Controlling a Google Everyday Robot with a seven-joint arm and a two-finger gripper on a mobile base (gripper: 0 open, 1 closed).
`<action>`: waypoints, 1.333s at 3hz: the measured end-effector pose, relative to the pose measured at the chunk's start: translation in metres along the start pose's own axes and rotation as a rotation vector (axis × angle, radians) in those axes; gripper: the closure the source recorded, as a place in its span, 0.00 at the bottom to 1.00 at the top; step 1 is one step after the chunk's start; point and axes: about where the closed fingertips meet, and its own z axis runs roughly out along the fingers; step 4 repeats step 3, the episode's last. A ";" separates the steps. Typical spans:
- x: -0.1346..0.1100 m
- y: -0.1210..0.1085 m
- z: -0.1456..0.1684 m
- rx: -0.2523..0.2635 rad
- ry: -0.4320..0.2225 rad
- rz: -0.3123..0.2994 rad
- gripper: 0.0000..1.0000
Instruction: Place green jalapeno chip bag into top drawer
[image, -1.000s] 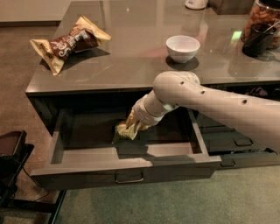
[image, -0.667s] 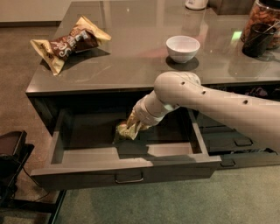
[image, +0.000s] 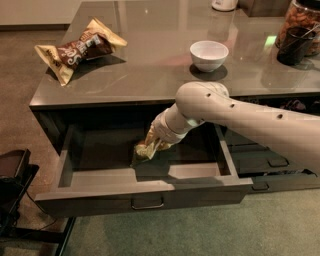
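Observation:
The top drawer (image: 145, 187) is pulled open below the grey counter, its small metal handle (image: 147, 204) at front centre. My beige arm reaches from the right down into it. My gripper (image: 154, 142) is inside the drawer, near the middle, mostly hidden behind the wrist. The green jalapeno chip bag (image: 142, 150) shows as a small crumpled bag with pale yellowish edges right at the gripper's tip, low in the drawer. I cannot tell whether it rests on the drawer floor.
A brown-and-tan chip bag (image: 80, 50) lies on the counter's left part. A white bowl (image: 208, 54) stands at centre right, a jar (image: 300, 30) at the far right. Narrower drawers (image: 272, 165) sit to the right. A black object (image: 12, 185) stands at the left.

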 end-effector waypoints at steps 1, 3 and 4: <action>0.000 0.000 0.000 0.000 0.000 0.000 0.11; 0.000 0.000 0.000 0.000 0.000 0.000 0.00; 0.000 0.000 0.000 0.000 0.000 0.000 0.00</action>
